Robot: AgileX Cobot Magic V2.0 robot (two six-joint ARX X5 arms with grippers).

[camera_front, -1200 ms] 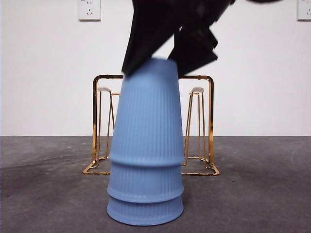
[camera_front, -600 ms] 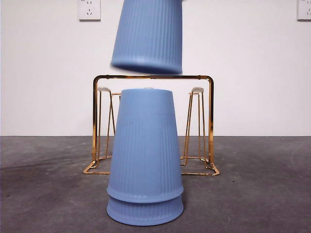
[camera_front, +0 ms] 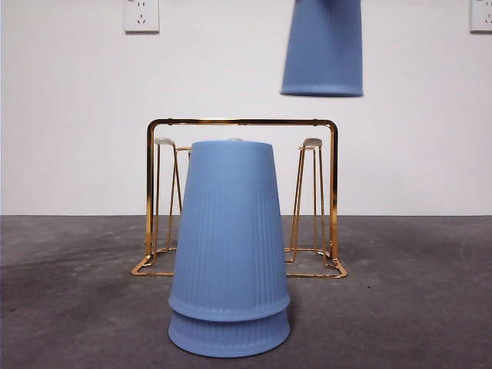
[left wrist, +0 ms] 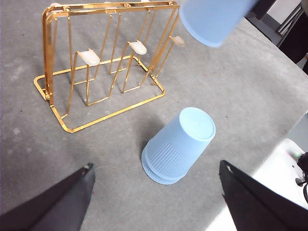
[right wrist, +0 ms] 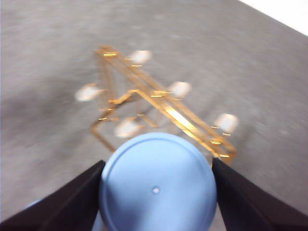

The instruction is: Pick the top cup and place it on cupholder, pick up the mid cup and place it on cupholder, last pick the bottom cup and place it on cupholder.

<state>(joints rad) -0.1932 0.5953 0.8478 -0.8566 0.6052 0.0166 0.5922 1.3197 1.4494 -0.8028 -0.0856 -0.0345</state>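
Cupholder (camera_front: pixel 241 121): gold wire rack with rectangular base, arched frame and white-tipped prongs (left wrist: pixel 90 57), set upright on the grey bench (camera_front: pixel 415 307); taken here as the landmark. No cup is seen on any prong. Top cup (camera_front: pixel 323 48): pale blue, ribbed, mouth down, held in the air above the cupholder, over the frame's end on the right of the front view, its rim clear of the top bar; its closed base is seen between the two black jaws of the right tool (right wrist: pixel 157 190), which is closed on it. The right wrist view is blurred, with the cupholder shown directly beneath the cup. The same cup is seen in the left wrist view (left wrist: pixel 214 19), above the rack's far end. Remaining stack (camera_front: pixel 230 250): two blue ribbed cups nested mouth down, standing on the bench just in front of the cupholder and apart from it, near the middle of its width; only the rim band of the lower cup (camera_front: pixel 229 337) is shown beneath the upper one. Left tool (left wrist: pixel 156 192): jaws spread wide and empty, held well above the bench on the stack's side of the cupholder. Wall sockets (camera_front: pixel 141 15) are mounted on the white wall behind the cupholder.
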